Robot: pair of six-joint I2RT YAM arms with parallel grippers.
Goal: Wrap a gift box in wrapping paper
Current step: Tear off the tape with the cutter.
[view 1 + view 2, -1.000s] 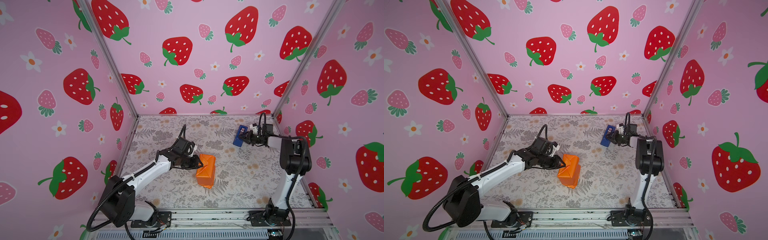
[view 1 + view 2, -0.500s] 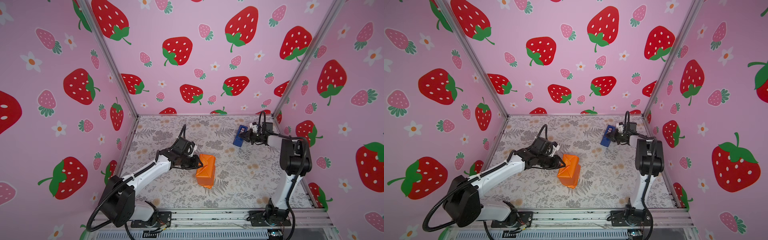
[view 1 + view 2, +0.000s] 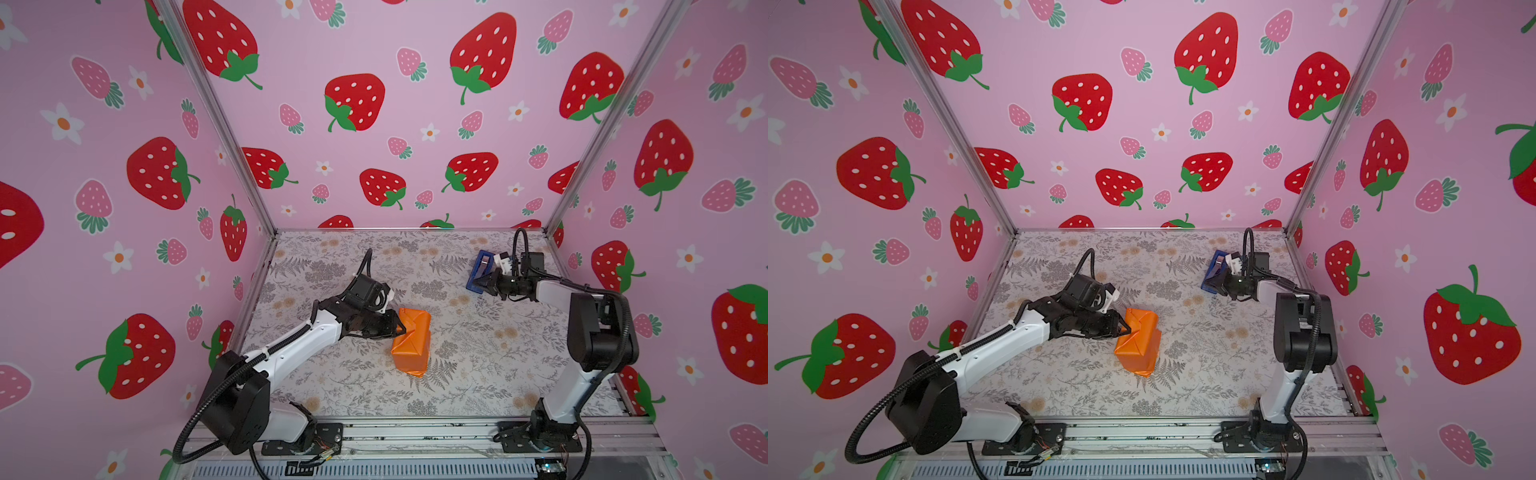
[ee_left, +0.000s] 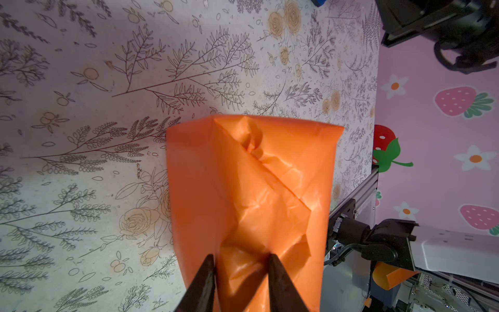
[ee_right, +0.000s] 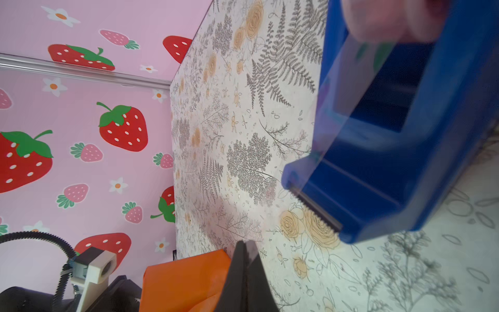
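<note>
The wrapping paper (image 3: 411,345) (image 3: 1140,347) is folded into a glossy orange parcel lying mid-table; the gift box is hidden inside it. My left gripper (image 3: 400,327) (image 3: 1128,331) meets the parcel's far-left end. In the left wrist view its fingers (image 4: 208,272) pinch a folded triangular flap of the wrapping paper (image 4: 256,175), with the left gripper (image 4: 241,263) part open around it. My right gripper (image 3: 478,285) (image 3: 1214,286) (image 5: 245,244) is shut beside the blue tape dispenser (image 3: 482,266) (image 5: 391,162) at the back right, short of its serrated cutter.
A grey floral covering (image 3: 478,374) spreads over the table. Pink strawberry walls close in the back and both sides. A metal rail (image 3: 415,432) with both arm bases runs along the front edge. An orange paper scrap (image 4: 388,278) lies beyond the table edge.
My right gripper's jaws have closed next to the tape dispenser. The left arm and the orange parcel have stayed where they were.
</note>
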